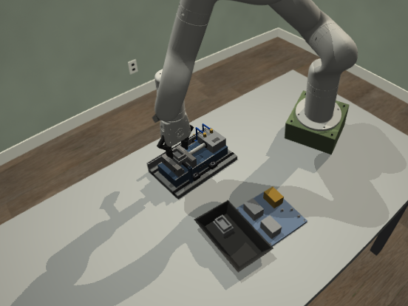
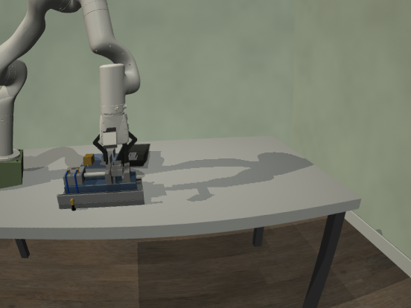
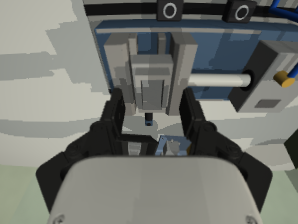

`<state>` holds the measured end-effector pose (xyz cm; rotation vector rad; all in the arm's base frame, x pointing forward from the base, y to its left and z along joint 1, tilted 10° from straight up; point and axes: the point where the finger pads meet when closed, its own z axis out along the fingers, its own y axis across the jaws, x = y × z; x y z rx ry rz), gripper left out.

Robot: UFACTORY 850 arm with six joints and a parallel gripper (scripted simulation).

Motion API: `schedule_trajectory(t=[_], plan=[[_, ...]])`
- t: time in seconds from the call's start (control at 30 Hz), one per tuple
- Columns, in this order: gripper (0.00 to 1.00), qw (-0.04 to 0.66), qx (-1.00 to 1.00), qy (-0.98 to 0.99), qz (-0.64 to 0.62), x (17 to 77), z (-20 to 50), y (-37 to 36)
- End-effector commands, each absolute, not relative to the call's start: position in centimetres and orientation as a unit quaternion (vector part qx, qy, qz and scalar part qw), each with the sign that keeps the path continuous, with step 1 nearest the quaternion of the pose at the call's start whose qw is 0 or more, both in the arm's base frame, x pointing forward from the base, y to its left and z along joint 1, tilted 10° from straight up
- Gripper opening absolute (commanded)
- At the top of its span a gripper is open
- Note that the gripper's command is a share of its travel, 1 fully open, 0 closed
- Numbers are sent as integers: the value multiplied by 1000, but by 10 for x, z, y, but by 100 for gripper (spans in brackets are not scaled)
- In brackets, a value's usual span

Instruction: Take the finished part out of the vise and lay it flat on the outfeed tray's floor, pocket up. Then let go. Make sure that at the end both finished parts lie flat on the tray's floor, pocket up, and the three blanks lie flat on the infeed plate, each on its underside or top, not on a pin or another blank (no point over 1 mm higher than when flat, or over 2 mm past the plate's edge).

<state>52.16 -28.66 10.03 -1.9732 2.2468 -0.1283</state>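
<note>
The finished part is a small grey block with a pocket on top, standing between the grey jaws of the blue vise. In the wrist view the part sits just beyond my fingertips. My gripper is low over the vise, pointing straight down, and open; one black finger stands on each side of the part's near end. I cannot tell whether the fingers touch the part. The dark outfeed tray lies in front of the vise, and it also shows behind the vise in the exterior view.
A grey pocketed part lies in the tray's far end. A blue plate beside the tray holds two grey blocks and a yellow block. The arm's green base stands at the back right. The vise carries blue hoses.
</note>
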Motion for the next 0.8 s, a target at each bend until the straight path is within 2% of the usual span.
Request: schedule_trajectory(t=[0.0, 0.77], plan=[[69, 75, -657, 749, -44, 523, 99, -287], [69, 75, -657, 749, -44, 524, 91, -287]])
